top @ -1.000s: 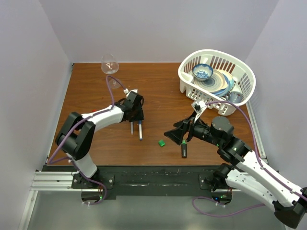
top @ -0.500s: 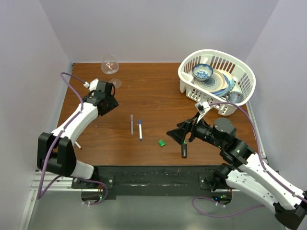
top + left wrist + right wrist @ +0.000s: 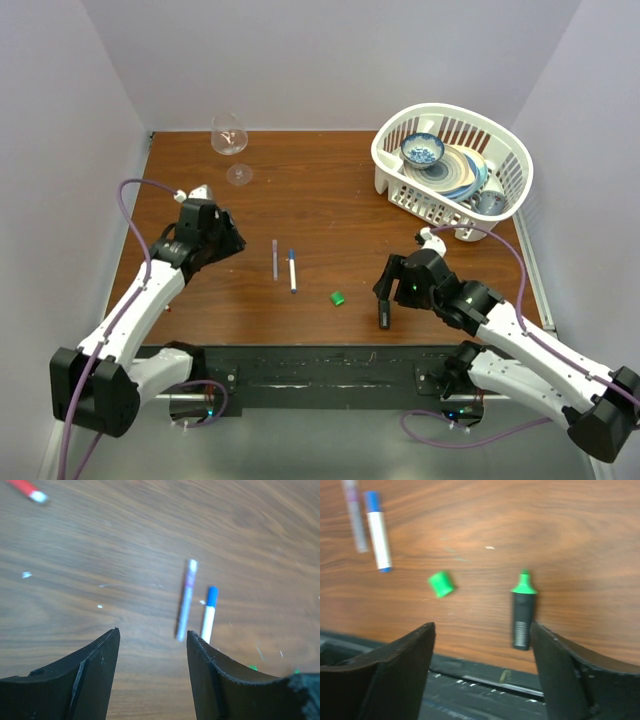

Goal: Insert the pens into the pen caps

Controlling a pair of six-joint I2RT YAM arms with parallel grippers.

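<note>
Pens and caps lie loose on a brown wooden table. Nearest the arms, toward 5 o'clock, the black marker lies uncapped with its green tip pointing to 12 o'clock. The right end effector hangs just over it, jaws spread wide and gripping nothing. The green cap sits alone at about 9 o'clock from the marker, near but not touching.

Farther on, near the table's middle, the white pen, blue at its far end, lies along the 12-to-6 line. The purple-grey pen lies just beside it at 9 o'clock, parallel and apart. The left end effector hangs at 9 o'clock from the two pens, well apart from them, with its fingers parted over bare wood.

A red cap, white at one end, shows blurred in the upper corner of the left wrist view — its spot is not clear from overhead.

At the far end, a white basket holding a blue bowl and plates fills the 1 o'clock corner — a wine glass sits at 11 o'clock.
</note>
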